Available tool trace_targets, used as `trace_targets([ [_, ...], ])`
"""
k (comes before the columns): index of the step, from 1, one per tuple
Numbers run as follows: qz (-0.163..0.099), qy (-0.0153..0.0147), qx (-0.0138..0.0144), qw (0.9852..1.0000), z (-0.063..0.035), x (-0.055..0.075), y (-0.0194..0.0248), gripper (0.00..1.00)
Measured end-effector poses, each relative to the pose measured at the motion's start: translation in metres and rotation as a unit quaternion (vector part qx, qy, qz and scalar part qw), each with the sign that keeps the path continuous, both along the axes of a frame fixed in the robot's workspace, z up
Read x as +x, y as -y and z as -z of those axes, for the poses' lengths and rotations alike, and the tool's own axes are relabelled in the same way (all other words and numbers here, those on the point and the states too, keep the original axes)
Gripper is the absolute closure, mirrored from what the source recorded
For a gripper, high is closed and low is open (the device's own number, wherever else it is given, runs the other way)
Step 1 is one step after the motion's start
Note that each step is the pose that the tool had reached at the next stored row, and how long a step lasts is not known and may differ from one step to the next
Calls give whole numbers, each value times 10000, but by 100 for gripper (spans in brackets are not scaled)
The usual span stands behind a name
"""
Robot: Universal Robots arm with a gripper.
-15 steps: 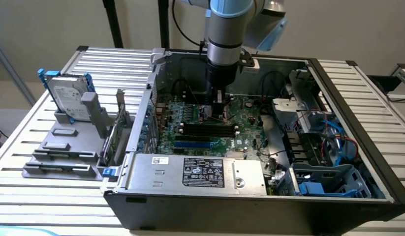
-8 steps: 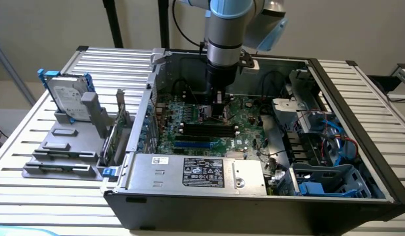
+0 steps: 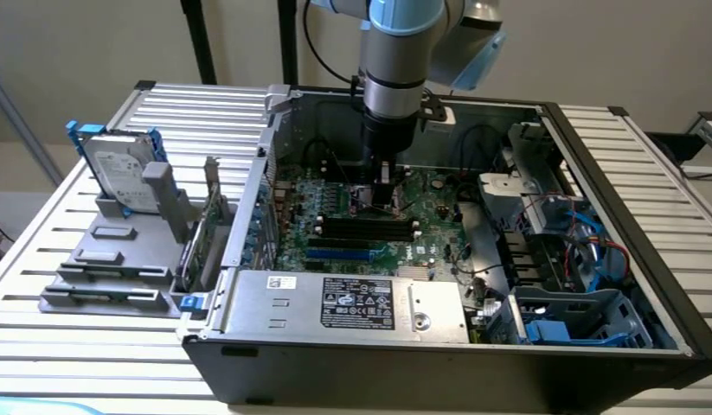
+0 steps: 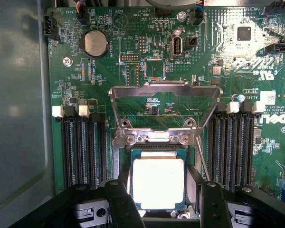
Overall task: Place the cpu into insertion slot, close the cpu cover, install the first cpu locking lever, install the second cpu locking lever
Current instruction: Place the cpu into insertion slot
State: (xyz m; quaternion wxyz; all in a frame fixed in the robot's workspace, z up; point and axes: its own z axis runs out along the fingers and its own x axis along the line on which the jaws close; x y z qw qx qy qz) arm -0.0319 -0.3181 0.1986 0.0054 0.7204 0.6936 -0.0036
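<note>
Over an open computer case (image 3: 448,380) lying on a slatted metal table (image 3: 55,346), the arm (image 3: 396,52) hangs straight down. Its silver and pale-blue wrist joints sit above the case's rim, and its dark lower section drops vertically toward the green motherboard (image 3: 442,233). The gripper (image 3: 385,197) points squarely at the board near its middle, beyond the grey power supply box (image 3: 344,303) that lines the near edge of the case in the exterior view.

Seen from the wrist, the gripper (image 4: 162,186) has its jaws spread wide. Its two black fingers (image 4: 118,199) stand one on each side of the cpu (image 4: 158,183) and hold nothing. A dark gap shows between one finger and the chip; the other finger sits just beside the chip's edge (whether it touches cannot be told). The cpu lies flat, silvery face up, inside the insertion slot (image 4: 117,164), square to its metal rim. The cpu cover (image 4: 164,89) is raised on its hinge at the side of the socket away from the fingers, its cut-out centre framing bare green board. A thin metal locking lever (image 4: 203,159) slants between the socket and one bank of the long black memory slots (image 4: 83,147) that flank it. On the exterior view's left, a hard drive (image 3: 116,169) in a blue bracket stands on a grey fixture (image 3: 102,277) outside the case.
</note>
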Motion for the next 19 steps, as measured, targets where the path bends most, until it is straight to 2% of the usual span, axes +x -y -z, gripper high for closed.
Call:
trace_targets([
  [19, 0, 0, 0, 10000, 20, 0, -5, 45],
])
